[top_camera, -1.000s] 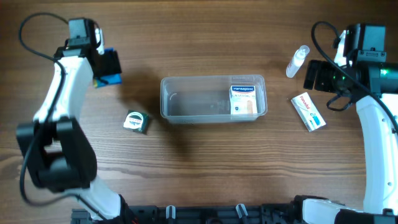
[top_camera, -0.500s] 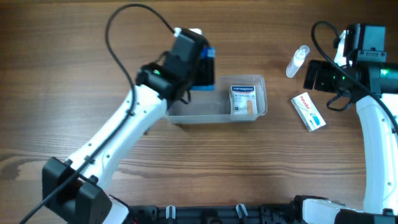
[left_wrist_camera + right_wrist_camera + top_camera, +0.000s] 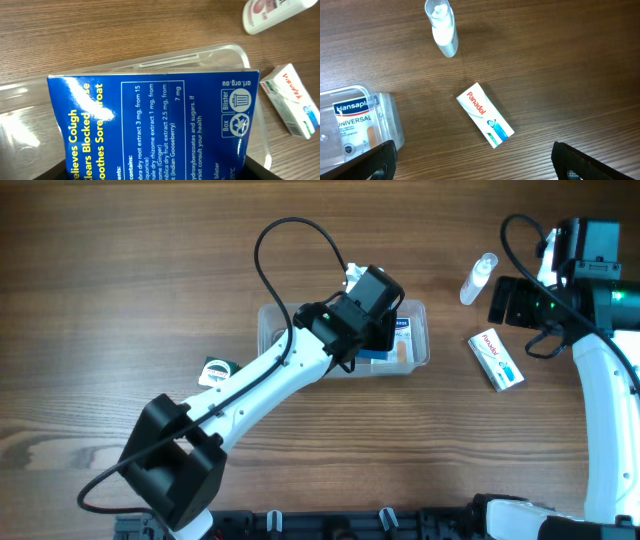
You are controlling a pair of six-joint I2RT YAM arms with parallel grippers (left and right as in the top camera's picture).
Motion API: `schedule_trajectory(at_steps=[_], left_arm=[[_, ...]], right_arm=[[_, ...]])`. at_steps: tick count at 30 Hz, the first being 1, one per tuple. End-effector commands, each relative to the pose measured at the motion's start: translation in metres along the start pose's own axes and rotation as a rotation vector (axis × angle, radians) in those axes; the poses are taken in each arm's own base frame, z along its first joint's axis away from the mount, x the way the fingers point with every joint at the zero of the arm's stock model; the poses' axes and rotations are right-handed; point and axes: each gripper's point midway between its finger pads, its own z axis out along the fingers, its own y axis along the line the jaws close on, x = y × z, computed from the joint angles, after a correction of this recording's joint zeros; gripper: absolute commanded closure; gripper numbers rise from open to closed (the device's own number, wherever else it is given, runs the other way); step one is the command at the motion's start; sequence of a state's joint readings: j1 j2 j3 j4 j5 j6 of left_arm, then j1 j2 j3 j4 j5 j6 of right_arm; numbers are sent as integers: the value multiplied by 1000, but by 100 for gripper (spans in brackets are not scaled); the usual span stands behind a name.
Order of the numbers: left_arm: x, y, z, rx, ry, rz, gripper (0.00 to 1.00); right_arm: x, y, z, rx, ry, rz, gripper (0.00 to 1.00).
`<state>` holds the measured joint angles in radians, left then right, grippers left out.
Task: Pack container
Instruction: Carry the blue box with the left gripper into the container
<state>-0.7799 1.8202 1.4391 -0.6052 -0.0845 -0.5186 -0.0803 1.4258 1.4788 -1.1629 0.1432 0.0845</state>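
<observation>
The left pincer (image 3: 380, 330), clamped on the blue box (image 3: 150, 125), hangs over the container (image 3: 190, 54), probably due to lower and release; the right pincer (image 3: 512, 300) gapes empty.

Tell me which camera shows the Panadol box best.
The right wrist view: the Panadol box lies whole, unobstructed and close, its name readable. The overhead view shows the box whole but small, name barely legible. The left wrist view catches it only at the frame's right edge, partly cut off.
</observation>
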Motion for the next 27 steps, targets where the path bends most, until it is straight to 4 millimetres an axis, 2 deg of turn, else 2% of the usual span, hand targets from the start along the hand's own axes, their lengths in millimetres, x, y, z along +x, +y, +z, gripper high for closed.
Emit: schedule_trajectory(at_steps=[1,4,10,15,19,22,27], left_arm=[[-4,7,3,-44,-24,-17,32],[-4,20,2,-112,-42,-78,33],[0,21,4,-119,-29,-91,36],[10,25,17,-142,7,-110,36],[20,19,21,-103,60,-127,35],[23,21,22,-113,69,-151,34],[32,26,35,-138,100,-149,34]], right_arm=[[0,-3,3,16,7,-6,0],[1,-3,3,16,7,-5,0],[0,-3,3,16,7,-5,0],[0,-3,3,16,7,-5,0],[0,-3,3,16,7,-6,0],[0,-3,3,16,7,-6,0],[0,-3,3,16,7,-5,0]])
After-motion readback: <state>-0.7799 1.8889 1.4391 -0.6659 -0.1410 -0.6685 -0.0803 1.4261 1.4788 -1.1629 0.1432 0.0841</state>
